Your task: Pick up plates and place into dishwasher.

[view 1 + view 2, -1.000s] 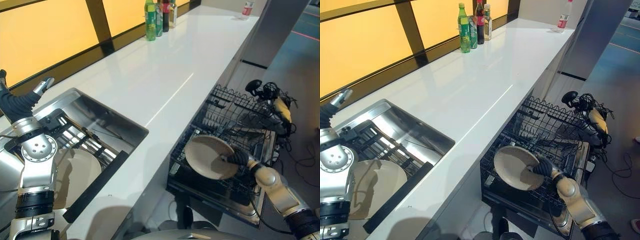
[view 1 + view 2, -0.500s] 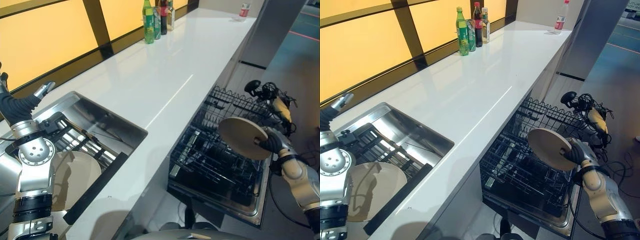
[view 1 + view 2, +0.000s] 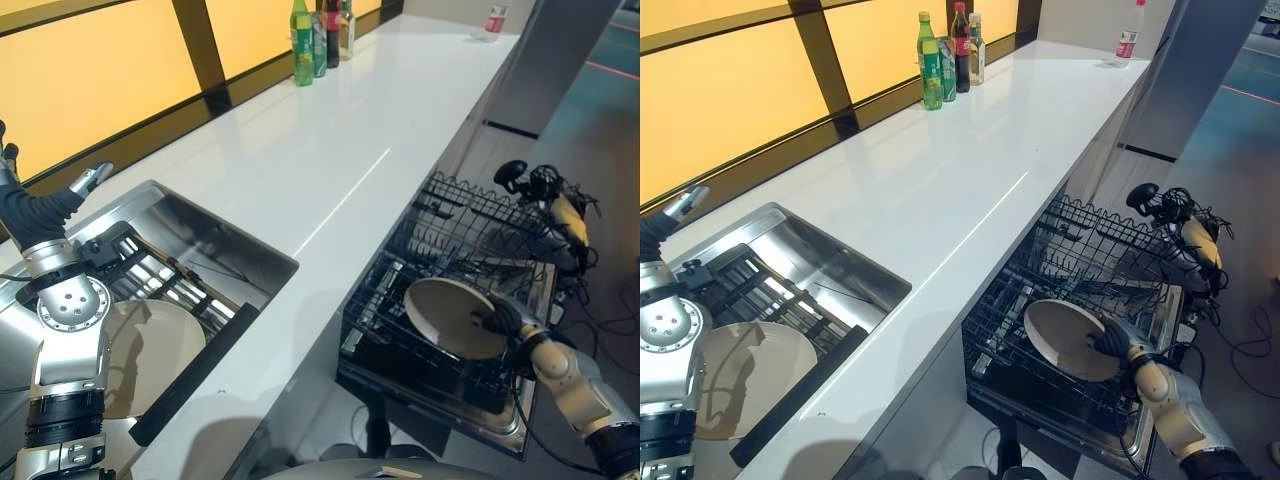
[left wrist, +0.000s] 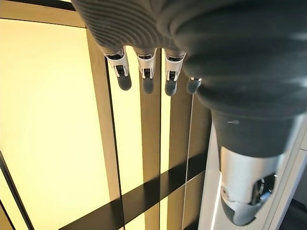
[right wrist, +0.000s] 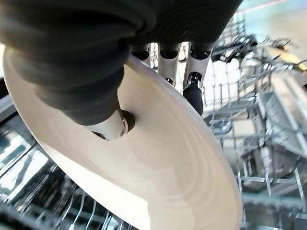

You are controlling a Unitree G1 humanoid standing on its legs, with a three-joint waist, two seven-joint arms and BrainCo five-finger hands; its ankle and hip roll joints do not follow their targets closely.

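You're getting warm backlight off the amber panels (image 3: 90,70); glare streaking the white surface (image 3: 340,150); rack (image 5: 268,120) bg blurring in right wrist view.

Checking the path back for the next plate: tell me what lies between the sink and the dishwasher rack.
Bare white counter between sink and rack, seen in both eye views.

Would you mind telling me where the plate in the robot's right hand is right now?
The beige plate, pinched at its rim by the right hand, sits tilted over the pulled-out dishwasher rack, below the white counter, at the eye views' lower right.
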